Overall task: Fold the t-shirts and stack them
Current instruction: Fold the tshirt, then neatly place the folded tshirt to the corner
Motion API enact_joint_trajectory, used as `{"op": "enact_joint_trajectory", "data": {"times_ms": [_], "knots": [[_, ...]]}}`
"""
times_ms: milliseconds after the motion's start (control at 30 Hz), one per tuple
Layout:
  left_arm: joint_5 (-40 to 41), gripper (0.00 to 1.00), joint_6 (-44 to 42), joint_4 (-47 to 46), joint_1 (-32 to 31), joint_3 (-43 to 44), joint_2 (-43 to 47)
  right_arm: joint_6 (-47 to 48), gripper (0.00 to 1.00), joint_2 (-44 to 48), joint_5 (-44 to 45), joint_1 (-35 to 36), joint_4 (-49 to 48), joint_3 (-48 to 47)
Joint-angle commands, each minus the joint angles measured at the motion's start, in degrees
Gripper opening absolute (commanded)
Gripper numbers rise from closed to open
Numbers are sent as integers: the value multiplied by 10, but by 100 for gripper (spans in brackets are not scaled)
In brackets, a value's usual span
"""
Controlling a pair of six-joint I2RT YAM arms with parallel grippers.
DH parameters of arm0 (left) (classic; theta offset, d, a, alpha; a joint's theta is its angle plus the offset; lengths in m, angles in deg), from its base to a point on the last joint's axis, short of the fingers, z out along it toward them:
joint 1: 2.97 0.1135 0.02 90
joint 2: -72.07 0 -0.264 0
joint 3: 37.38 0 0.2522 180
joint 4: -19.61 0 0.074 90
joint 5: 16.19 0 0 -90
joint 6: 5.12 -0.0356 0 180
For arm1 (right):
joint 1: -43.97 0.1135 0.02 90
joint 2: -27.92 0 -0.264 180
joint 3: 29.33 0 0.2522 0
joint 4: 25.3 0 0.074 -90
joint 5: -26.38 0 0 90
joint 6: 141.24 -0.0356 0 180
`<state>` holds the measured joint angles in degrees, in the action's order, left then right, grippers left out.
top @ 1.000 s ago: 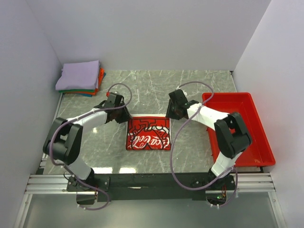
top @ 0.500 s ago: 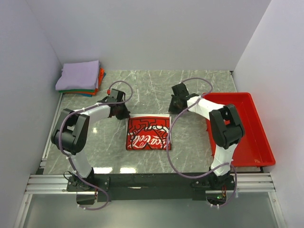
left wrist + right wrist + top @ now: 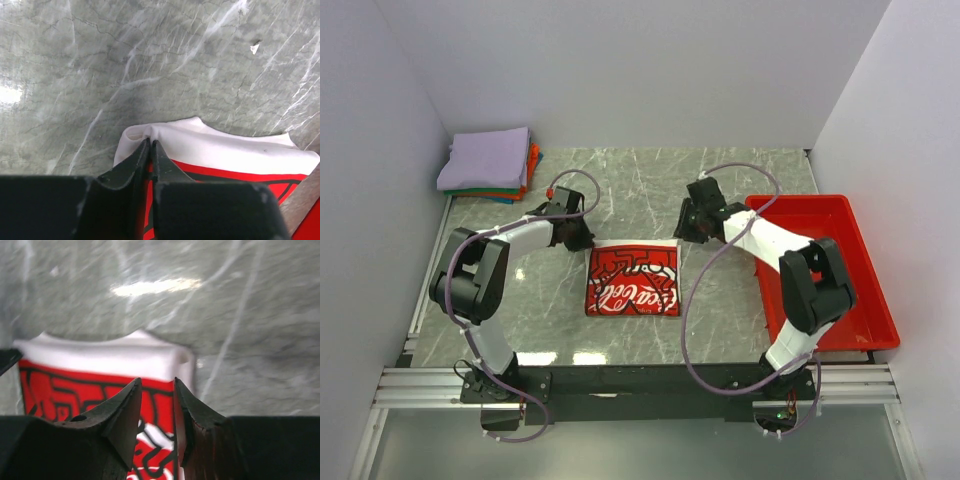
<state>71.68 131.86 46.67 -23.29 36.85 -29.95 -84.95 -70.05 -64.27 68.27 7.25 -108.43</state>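
The white t-shirt [image 3: 632, 285] lies folded into a small flat shape in the middle of the worktop [image 3: 620, 180]. Its big red print with white curly letters faces up. A strip of plain white cloth shows along its 12 o'clock edge.

The left tool [image 3: 582, 240] is at the shirt's 11 o'clock corner. In the left wrist view the left tool [image 3: 151, 141] is clenched. Its two black fingers [image 3: 131, 165] are pressed together on the white edge of the t-shirt [image 3: 225, 150], and the cloth puckers a little at their tips.

The right tool [image 3: 685, 232] is at the shirt's 1 o'clock corner. In the right wrist view the right tool [image 3: 156, 381] is released. Its fingers [image 3: 125, 405] stand apart with a gap between them, and the red print of the t-shirt [image 3: 100, 357] shows through the gap. They do not touch the cloth.

The stack of folded t-shirts [image 3: 485, 160] sits well apart from the white one, at 10 o'clock, in the far left corner of the worktop. A lavender shirt is on top, and orange, green and blue edges peek out under it.

The red tray [image 3: 865, 300] is at 3 o'clock, by the right wall. Part of the right arm reaches over its near left side.

The worktop is grey with white lines, like stone.
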Motion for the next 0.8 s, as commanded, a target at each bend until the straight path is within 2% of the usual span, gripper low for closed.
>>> {"op": "enact_joint_trajectory", "data": {"times_ms": [0,67,100,233,400,533,767], "knots": [[-2,13,-12,-1,3,32,15,-7,39,28,17,36,-30,21],[5,17,-16,16,3,40,32,-10,38,13,10,44,-39,33],[13,25,-18,23,4,42,40,-10,37,6,8,44,-47,35],[20,38,-25,49,6,30,87,0,32,-50,8,42,-40,15],[32,60,-29,41,7,-39,139,5,30,-96,8,27,-17,-29],[-11,69,-29,10,9,-101,162,8,30,-108,-22,18,-16,-43],[-76,70,-18,-43,14,-138,133,13,29,-119,-39,8,-13,-58]]}}
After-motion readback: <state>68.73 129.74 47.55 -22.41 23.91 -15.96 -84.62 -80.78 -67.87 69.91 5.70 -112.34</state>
